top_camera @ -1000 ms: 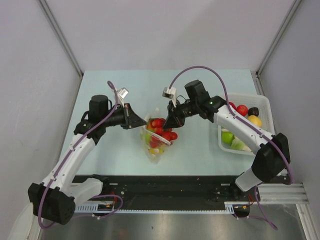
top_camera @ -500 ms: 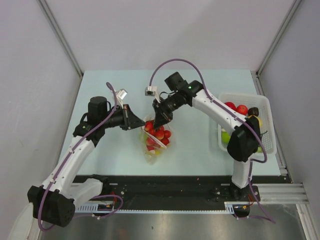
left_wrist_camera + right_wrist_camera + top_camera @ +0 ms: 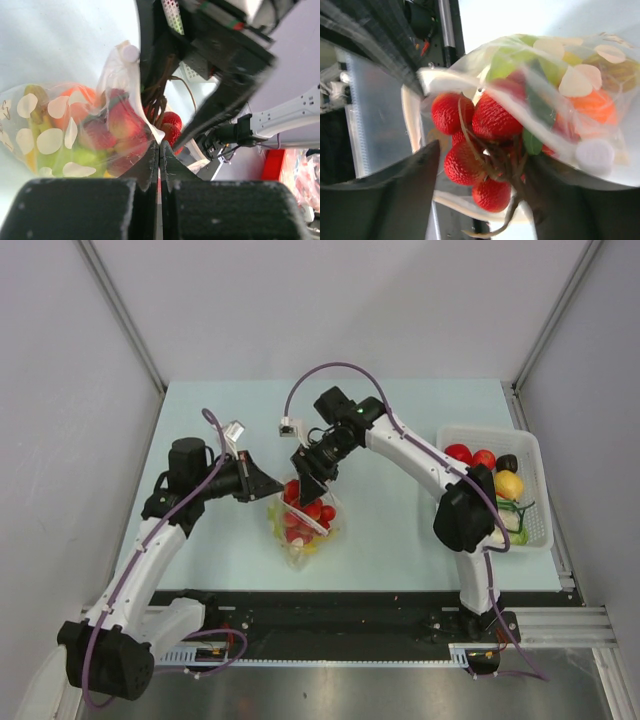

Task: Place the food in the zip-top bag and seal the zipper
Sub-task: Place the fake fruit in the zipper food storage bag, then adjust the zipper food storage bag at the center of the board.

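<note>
The clear dotted zip-top bag [image 3: 298, 540] lies mid-table with its mouth held up. My left gripper [image 3: 268, 485] is shut on the bag's mouth edge [image 3: 156, 136]. Orange, green and yellow food [image 3: 75, 145] shows through the plastic. My right gripper [image 3: 303, 478] hangs over the mouth with its jaws wide apart. A cluster of red bumpy berries on brown stems [image 3: 487, 122] sits between the open fingers, inside the mouth. The white zipper strip [image 3: 411, 117] curves round the berries. More food [image 3: 482, 459] lies in the basket.
A white slotted basket [image 3: 541, 490] with red, yellow and green toy food stands at the right table edge. The right forearm [image 3: 420, 455] stretches from the basket side to the bag. Grey walls close in both sides of the table.
My right arm swung left with the red berry cluster to the bag's mouth, then its jaws opened. The left gripper stayed shut on the bag's edge and shifted slightly left.
</note>
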Robot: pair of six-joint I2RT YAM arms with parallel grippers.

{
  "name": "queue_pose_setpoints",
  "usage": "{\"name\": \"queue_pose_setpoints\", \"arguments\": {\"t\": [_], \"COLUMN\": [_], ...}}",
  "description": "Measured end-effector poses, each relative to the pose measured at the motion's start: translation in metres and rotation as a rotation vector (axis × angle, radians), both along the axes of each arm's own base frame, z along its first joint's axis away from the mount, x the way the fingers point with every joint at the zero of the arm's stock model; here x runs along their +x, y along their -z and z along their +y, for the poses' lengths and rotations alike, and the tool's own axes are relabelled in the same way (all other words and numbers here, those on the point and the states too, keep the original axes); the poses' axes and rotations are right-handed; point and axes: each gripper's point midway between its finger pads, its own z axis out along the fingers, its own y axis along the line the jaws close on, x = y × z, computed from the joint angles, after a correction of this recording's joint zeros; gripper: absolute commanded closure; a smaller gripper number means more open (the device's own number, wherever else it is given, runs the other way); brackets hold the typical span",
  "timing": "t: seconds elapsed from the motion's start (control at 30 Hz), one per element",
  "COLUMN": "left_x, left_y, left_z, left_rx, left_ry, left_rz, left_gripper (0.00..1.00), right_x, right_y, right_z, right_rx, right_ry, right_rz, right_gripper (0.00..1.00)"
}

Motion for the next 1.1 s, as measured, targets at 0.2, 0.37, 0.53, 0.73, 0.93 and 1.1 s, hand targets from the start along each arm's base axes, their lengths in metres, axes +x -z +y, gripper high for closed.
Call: {"name": "queue_pose_setpoints", "arguments": {"t": [0.2,0.37,0.53,0.73,0.93,1.1], "left_x": [0.001,0.001,0.001,0.001,0.001,0.001], "left_y": [-0.001,0.000,0.001,0.001,0.001,0.002], "left_z": [0.002,0.003,0.003,0.003,0.003,0.003], "left_rx": [-0.006,-0.010,-0.011,-0.013,-0.013,-0.013], "left_ry": [-0.007,-0.006,-0.006,-0.003,-0.004,-0.005], "left_rz": [0.003,0.005,0.007,0.008,0.008,0.010], "left_gripper": [1.00,1.00,1.00,1.00,1.00,1.00], "right_x": [0.001,0.015,0.049,0.049,0.044,0.037], "right_y": [-0.030,-0.073,-0.076,-0.012,0.010,0.018], "right_z": [-0.014,-0.044,-0.109,-0.122,-0.086,-0.061], "right_rx": [0.019,0.086,0.114,0.017,0.022,0.043], "right_ry": [0.015,0.087,0.310,0.390,0.328,0.274], "right_rz": [-0.107,-0.189,-0.159,-0.025,-0.002,-0.010], "right_gripper": [0.11,0.20,0.53,0.59,0.57,0.55]}}
